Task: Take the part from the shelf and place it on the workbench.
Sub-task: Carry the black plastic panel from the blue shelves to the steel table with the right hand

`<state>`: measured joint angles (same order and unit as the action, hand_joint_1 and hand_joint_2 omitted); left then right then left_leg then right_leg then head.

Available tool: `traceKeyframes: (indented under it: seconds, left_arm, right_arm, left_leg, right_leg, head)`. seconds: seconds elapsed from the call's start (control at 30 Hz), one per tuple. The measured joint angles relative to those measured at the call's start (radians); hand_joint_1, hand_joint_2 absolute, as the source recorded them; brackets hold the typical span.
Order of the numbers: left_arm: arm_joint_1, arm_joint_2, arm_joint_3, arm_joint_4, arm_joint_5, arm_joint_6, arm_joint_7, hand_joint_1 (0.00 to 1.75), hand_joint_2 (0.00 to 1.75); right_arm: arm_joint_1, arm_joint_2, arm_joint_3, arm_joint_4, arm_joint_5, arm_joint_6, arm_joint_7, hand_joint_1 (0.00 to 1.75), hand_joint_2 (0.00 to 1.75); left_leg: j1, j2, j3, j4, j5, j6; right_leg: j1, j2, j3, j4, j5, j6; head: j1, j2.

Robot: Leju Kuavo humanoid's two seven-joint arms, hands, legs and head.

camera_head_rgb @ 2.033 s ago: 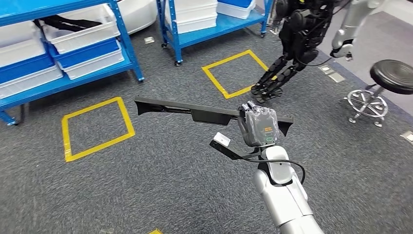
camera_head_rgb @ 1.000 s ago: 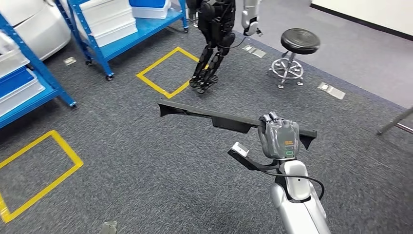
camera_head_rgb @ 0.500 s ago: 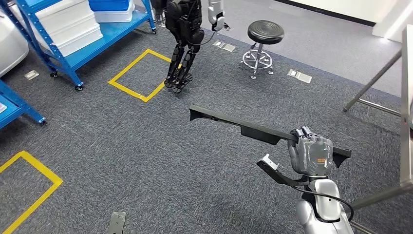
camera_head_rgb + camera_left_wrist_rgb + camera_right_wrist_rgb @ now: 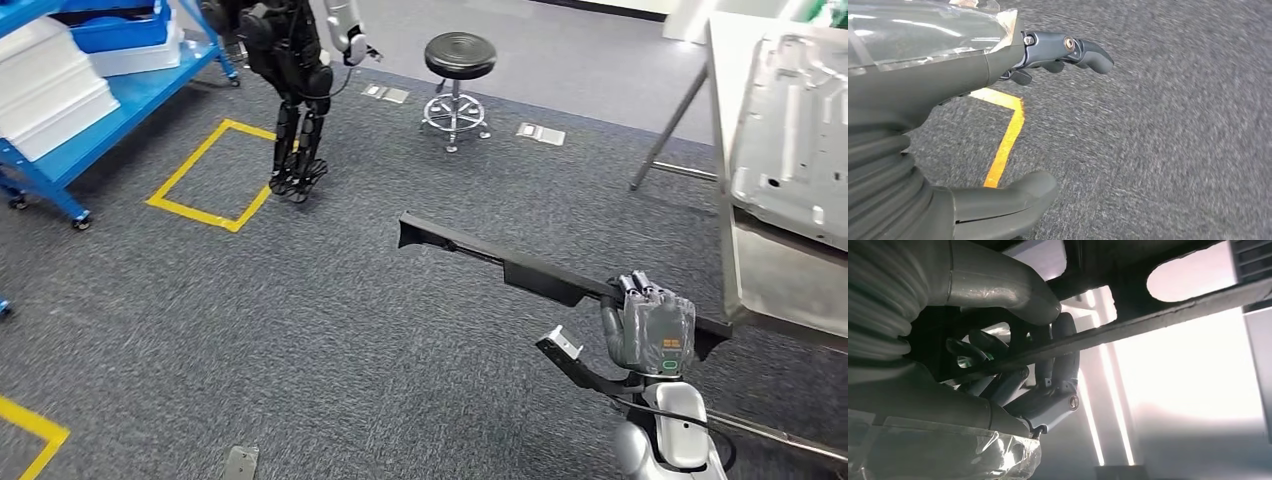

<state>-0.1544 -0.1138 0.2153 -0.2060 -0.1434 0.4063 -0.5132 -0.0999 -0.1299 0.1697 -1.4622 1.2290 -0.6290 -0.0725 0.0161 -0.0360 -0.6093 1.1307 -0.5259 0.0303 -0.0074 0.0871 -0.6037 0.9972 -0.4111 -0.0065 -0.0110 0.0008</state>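
Observation:
A long black part (image 4: 520,265) is carried level above the carpet, and my right hand (image 4: 650,330) grips it near its right end. In the right wrist view the fingers (image 4: 1048,385) wrap around a dark bar of the part (image 4: 1158,315). The metal workbench (image 4: 770,275) stands at the right edge, just beyond the part's right tip. My left hand (image 4: 998,100) hangs over the carpet with fingers spread and nothing in it.
A large silver stamped panel (image 4: 800,110) lies on the workbench. Another black humanoid robot (image 4: 295,70) stands at the far left by a yellow floor square (image 4: 205,175). A black stool (image 4: 458,75) stands behind. Blue shelving with white bins (image 4: 60,95) is at the far left.
The camera has turned to the right: the shelves slid off to the left and the workbench came into view. My right hand still holds the part.

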Motion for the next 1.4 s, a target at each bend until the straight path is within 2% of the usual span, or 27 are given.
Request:
traceKeyframes:
  seconds: [0.07, 0.1, 0.17, 0.23, 0.3, 0.37, 0.4, 0.43, 0.5, 0.53, 0.6, 0.67, 0.7, 0.77, 0.83, 0.87, 0.9, 0.93, 0.97, 1.03, 1.07, 1.13, 1.17, 1.2, 1.27, 1.33, 1.4]
  left_arm:
    - [0.000, 0.005, 0.000, 0.000, -0.009, 0.001, 0.005, 0.00, 1.75]
    - [0.000, 0.006, -0.001, 0.000, -0.013, 0.001, 0.008, 0.00, 1.75]
    - [-0.001, 0.007, -0.003, 0.000, -0.019, 0.000, 0.014, 0.00, 1.75]
    - [-0.004, 0.006, -0.009, -0.001, -0.023, -0.005, 0.019, 0.00, 1.75]
    - [-0.005, 0.005, -0.014, -0.001, -0.024, -0.015, 0.023, 0.00, 1.75]
    - [-0.003, 0.003, -0.016, -0.001, -0.024, -0.020, 0.026, 0.00, 1.75]
    - [-0.003, 0.002, -0.016, -0.001, -0.024, -0.020, 0.027, 0.00, 1.75]
    - [-0.003, 0.001, -0.016, -0.001, -0.024, -0.020, 0.027, 0.00, 1.75]
    - [-0.004, 0.000, -0.016, -0.001, -0.024, -0.020, 0.027, 0.00, 1.75]
    - [-0.004, 0.000, -0.016, -0.001, -0.025, -0.020, 0.027, 0.00, 1.75]
    - [-0.006, 0.000, -0.016, -0.001, -0.025, -0.020, 0.028, 0.00, 1.75]
    - [-0.007, -0.002, -0.016, -0.001, -0.025, -0.020, 0.028, 0.00, 1.75]
    - [-0.009, -0.003, -0.016, -0.001, -0.026, -0.020, 0.028, 0.00, 1.75]
    - [-0.010, -0.004, -0.016, -0.001, -0.026, -0.020, 0.028, 0.00, 1.75]
    - [-0.007, -0.004, -0.016, -0.001, -0.026, -0.020, 0.028, 0.00, 1.75]
    - [-0.004, -0.004, -0.016, -0.001, -0.026, -0.020, 0.028, 0.00, 1.75]
    - [-0.002, -0.004, -0.016, -0.001, -0.026, -0.020, 0.028, 0.00, 1.75]
    - [-0.002, -0.004, -0.016, -0.001, -0.026, -0.020, 0.028, 0.00, 1.75]
    - [-0.002, -0.004, -0.016, -0.001, -0.026, -0.020, 0.028, 0.00, 1.75]
    - [-0.003, -0.003, -0.016, -0.001, -0.026, -0.021, 0.028, 0.00, 1.75]
    - [-0.004, -0.002, -0.016, -0.001, -0.026, -0.023, 0.028, 0.00, 1.75]
    - [-0.005, -0.002, -0.016, -0.001, -0.026, -0.030, 0.029, 0.00, 1.75]
    - [-0.006, -0.003, -0.016, -0.001, -0.026, -0.034, 0.031, 0.00, 1.75]
    - [-0.008, -0.005, -0.016, -0.001, -0.026, -0.037, 0.032, 0.00, 1.75]
    - [-0.010, -0.008, -0.016, -0.001, -0.027, -0.039, 0.033, 0.00, 1.75]
    - [-0.007, -0.008, -0.016, -0.001, -0.028, -0.039, 0.033, 0.00, 1.75]
    - [-0.003, -0.007, -0.016, -0.001, -0.028, -0.036, 0.033, 0.00, 1.75]
  right_arm:
    - [0.005, 0.005, -0.010, -0.006, 0.002, -0.002, 0.000, 1.75, 1.75]
    - [0.008, 0.007, -0.016, -0.009, 0.005, -0.003, 0.000, 1.75, 1.75]
    - [0.017, 0.010, -0.028, -0.016, 0.013, -0.003, 0.002, 1.75, 1.75]
    - [0.029, 0.013, -0.040, -0.027, 0.025, -0.002, 0.004, 1.75, 1.75]
    - [0.038, 0.016, -0.052, -0.036, 0.035, -0.002, 0.006, 1.75, 1.75]
    - [0.047, 0.018, -0.064, -0.041, 0.038, -0.002, 0.008, 1.75, 1.75]
    - [0.052, 0.019, -0.068, -0.042, 0.039, -0.002, 0.009, 1.75, 1.75]
    - [0.056, 0.019, -0.072, -0.043, 0.039, -0.002, 0.009, 1.75, 1.75]
    - [0.059, 0.019, -0.076, -0.046, 0.040, -0.001, 0.009, 1.75, 1.75]
    - [0.059, 0.020, -0.078, -0.048, 0.040, -0.001, 0.008, 1.75, 1.75]
    - [0.059, 0.021, -0.080, -0.054, 0.041, -0.001, 0.009, 1.75, 1.75]
    - [0.061, 0.023, -0.084, -0.058, 0.042, 0.000, 0.009, 1.75, 1.75]
    - [0.062, 0.023, -0.086, -0.060, 0.042, 0.000, 0.009, 1.75, 1.75]
    - [0.061, 0.024, -0.087, -0.065, 0.043, 0.000, 0.009, 1.75, 1.75]
    - [0.061, 0.025, -0.087, -0.068, 0.044, 0.000, 0.009, 1.75, 1.75]
    - [0.061, 0.026, -0.087, -0.068, 0.044, 0.000, 0.009, 1.75, 1.75]
    - [0.062, 0.027, -0.087, -0.068, 0.044, 0.000, 0.009, 1.75, 1.75]
    - [0.063, 0.027, -0.087, -0.068, 0.044, 0.000, 0.009, 1.75, 1.75]
    - [0.063, 0.028, -0.087, -0.068, 0.044, 0.000, 0.009, 1.75, 1.75]
    - [0.063, 0.029, -0.087, -0.068, 0.045, 0.000, 0.009, 1.75, 1.75]
    - [0.062, 0.030, -0.088, -0.068, 0.045, 0.001, 0.009, 1.75, 1.75]
    - [0.061, 0.030, -0.091, -0.069, 0.045, 0.003, 0.009, 1.75, 1.75]
    - [0.062, 0.030, -0.096, -0.070, 0.045, 0.004, 0.010, 1.75, 1.75]
    - [0.064, 0.029, -0.101, -0.072, 0.044, 0.005, 0.011, 1.75, 1.75]
    - [0.067, 0.026, -0.117, -0.079, 0.040, 0.006, 0.013, 1.75, 1.75]
    - [0.066, 0.023, -0.135, -0.082, 0.032, 0.007, 0.014, 1.75, 1.75]
    - [0.069, 0.022, -0.153, -0.083, 0.024, 0.007, 0.013, 1.75, 1.75]
  left_leg:
    - [-0.003, -0.036, 0.043, -0.092, 0.035, 0.010]
    - [-0.006, -0.043, 0.051, -0.110, 0.038, 0.013]
    - [-0.008, -0.020, 0.055, -0.122, 0.045, 0.017]
    - [-0.006, 0.005, 0.064, -0.143, 0.059, 0.026]
    - [-0.009, 0.033, 0.068, -0.156, 0.068, 0.031]
    - [-0.010, 0.064, 0.066, -0.156, 0.068, 0.032]
    - [-0.010, 0.079, 0.065, -0.156, 0.067, 0.031]
    - [-0.010, 0.093, 0.065, -0.155, 0.066, 0.029]
    - [-0.009, 0.115, 0.066, -0.150, 0.061, 0.020]
    - [-0.011, 0.125, 0.067, -0.146, 0.055, 0.012]
    - [-0.016, 0.145, 0.071, -0.139, 0.046, -0.002]
    - [-0.014, 0.161, 0.075, -0.138, 0.040, -0.012]
    - [-0.009, 0.151, 0.074, -0.131, 0.031, -0.018]
    - [0.000, 0.099, 0.049, -0.069, -0.016, -0.026]
    - [0.002, 0.049, -0.013, 0.068, -0.091, -0.027]
    - [0.002, 0.041, -0.046, 0.133, -0.117, -0.025]
    - [0.002, 0.037, -0.067, 0.171, -0.123, -0.023]
    - [0.002, 0.035, -0.069, 0.167, -0.106, -0.018]
    - [0.002, 0.030, -0.052, 0.125, -0.073, -0.013]
    - [0.001, -0.012, 0.012, -0.015, 0.002, 0.001]
    - [0.000, -0.031, 0.037, -0.069, 0.024, 0.006]
    - [-0.006, -0.043, 0.053, -0.110, 0.035, 0.011]
    - [-0.009, -0.028, 0.054, -0.115, 0.040, 0.014]
    - [-0.010, -0.016, 0.057, -0.124, 0.047, 0.018]
    - [-0.009, 0.009, 0.063, -0.145, 0.063, 0.028]
    - [-0.010, 0.036, 0.063, -0.154, 0.069, 0.035]
    - [-0.011, 0.066, 0.059, -0.154, 0.069, 0.035]
  right_leg:
    - [0.003, 0.020, -0.004, 0.003, 0.003, 0.005]
    - [0.003, 0.030, -0.008, 0.004, 0.005, 0.009]
    - [0.002, 0.048, -0.018, 0.003, 0.011, 0.020]
    - [0.006, 0.015, -0.041, 0.034, -0.005, 0.023]
    - [0.007, -0.044, -0.094, 0.141, -0.056, 0.018]
    - [0.000, -0.068, -0.151, 0.266, -0.102, 0.023]
    - [-0.006, -0.073, -0.156, 0.283, -0.106, 0.031]
    - [-0.013, -0.080, -0.144, 0.267, -0.098, 0.041]
    - [-0.025, -0.118, -0.064, 0.132, -0.058, 0.063]
    - [-0.024, -0.141, -0.025, 0.070, -0.043, 0.067]
    - [-0.019, -0.163, 0.012, 0.005, -0.030, 0.059]
    - [-0.017, -0.138, 0.009, 0.005, -0.027, 0.042]
    - [-0.019, -0.126, 0.009, 0.005, -0.025, 0.035]
    - [-0.024, -0.103, 0.008, 0.004, -0.020, 0.018]
    - [-0.018, -0.081, 0.006, 0.004, -0.017, 0.005]
    - [-0.015, -0.069, 0.005, 0.004, -0.016, 0.002]
    - [-0.011, -0.054, 0.004, 0.004, -0.015, 0.000]
    - [-0.009, -0.039, 0.004, 0.004, -0.014, -0.001]
    - [-0.007, -0.024, 0.004, 0.005, -0.013, -0.002]
    - [-0.004, 0.003, 0.005, 0.007, -0.011, -0.001]
    - [-0.003, 0.014, 0.003, 0.007, -0.009, 0.002]
    - [-0.003, 0.034, -0.005, 0.007, -0.003, 0.012]
    - [-0.002, 0.045, -0.011, 0.003, 0.001, 0.020]
    - [-0.003, 0.041, -0.017, 0.005, 0.002, 0.025]
    - [0.001, -0.007, -0.048, 0.054, -0.021, 0.026]
    - [-0.001, -0.060, -0.107, 0.178, -0.077, 0.019]
    - [-0.009, -0.072, -0.153, 0.280, -0.114, 0.027]
  head:
    - [0.001, 0.000]
    - [0.002, 0.000]
    - [0.003, 0.000]
    - [0.007, 0.000]
    - [0.014, 0.000]
    - [0.017, 0.000]
    - [0.017, 0.000]
    - [0.017, 0.000]
    - [0.018, 0.000]
    - [0.018, 0.000]
    - [0.014, 0.000]
    - [0.009, 0.000]
    - [0.007, 0.000]
    - [0.003, 0.000]
    - [0.000, 0.000]
    - [-0.001, 0.000]
    - [-0.001, 0.000]
    - [-0.001, 0.000]
    - [-0.001, 0.000]
    - [-0.001, 0.000]
    - [0.000, 0.000]
    - [0.000, 0.000]
    - [0.001, 0.000]
    - [0.001, 0.000]
    - [0.005, 0.000]
    - [0.010, 0.000]
    - [0.012, 0.000]
